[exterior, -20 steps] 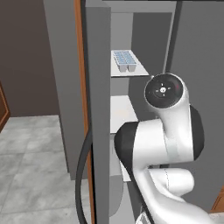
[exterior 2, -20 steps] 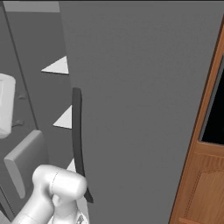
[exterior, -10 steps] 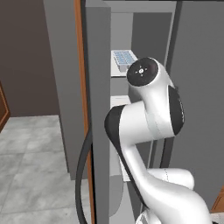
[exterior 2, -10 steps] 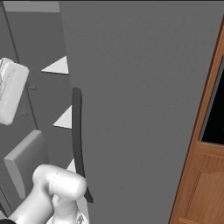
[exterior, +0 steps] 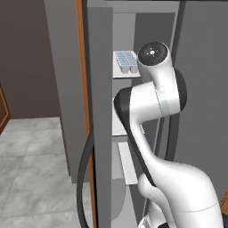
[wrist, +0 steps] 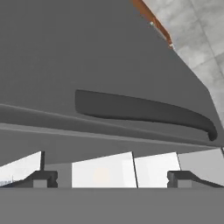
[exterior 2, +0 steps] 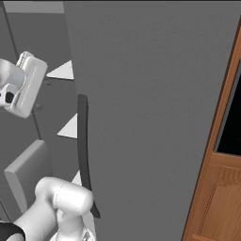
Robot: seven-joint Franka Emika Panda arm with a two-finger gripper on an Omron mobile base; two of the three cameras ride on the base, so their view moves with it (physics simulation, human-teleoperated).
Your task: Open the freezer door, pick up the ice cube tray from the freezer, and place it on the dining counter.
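The freezer door (exterior: 99,116) stands swung open, edge-on, its dark curved handle (exterior: 83,178) on the outer side. Inside the freezer (exterior: 149,26) the pale blue ice cube tray (exterior: 126,61) lies on an upper white shelf (exterior: 120,73), partly behind my raised elbow. My white hand (exterior 2: 24,84) hangs in front of the open compartment, left of the shelf edges (exterior 2: 63,71). My gripper (wrist: 111,179) is open, fingers (wrist: 41,179) wide apart with nothing between them, and white shelves (wrist: 103,173) lie beyond. The dining counter is out of view.
The neighbouring plain grey fridge door (exterior 2: 150,117) is closed, its dark handle (exterior 2: 83,141) close to my hand's right. A wooden cabinet with a black panel (exterior 2: 221,188) stands right of the fridge. Grey tiled floor (exterior: 31,169) lies left of the open door.
My arm has swung its elbow up and left, in front of the freezer opening. The hand has risen and come further into the right base view. The gripper stays open.
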